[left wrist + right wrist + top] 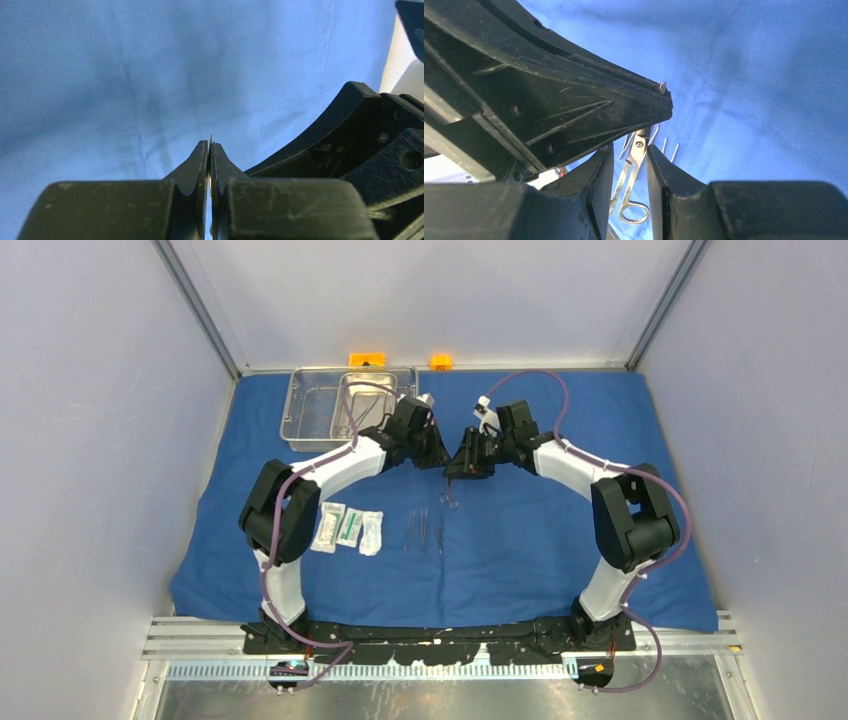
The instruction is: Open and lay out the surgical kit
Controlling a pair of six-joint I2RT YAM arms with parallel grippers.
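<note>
The blue cloth wrap [560,540] lies spread flat over the table. My left gripper [210,145] is shut on a thin steel blade of the scissors [636,170], whose tip pokes out past the jaws. The scissors hang below it with their ring handle toward the right wrist camera and show small in the top view [449,497]. My right gripper [630,155] is open, with one finger on each side of the scissors' shanks. The two grippers meet tip to tip over mid-cloth [455,458]. Three white-green packets [348,528] and thin steel forceps [424,530] lie in a row nearer the arms.
A steel mesh basket [310,410] stands on the cloth's far left corner, just behind the left arm. Two small orange blocks [366,359] [441,362] sit beyond the cloth's far edge. Grey walls close in left, right and back.
</note>
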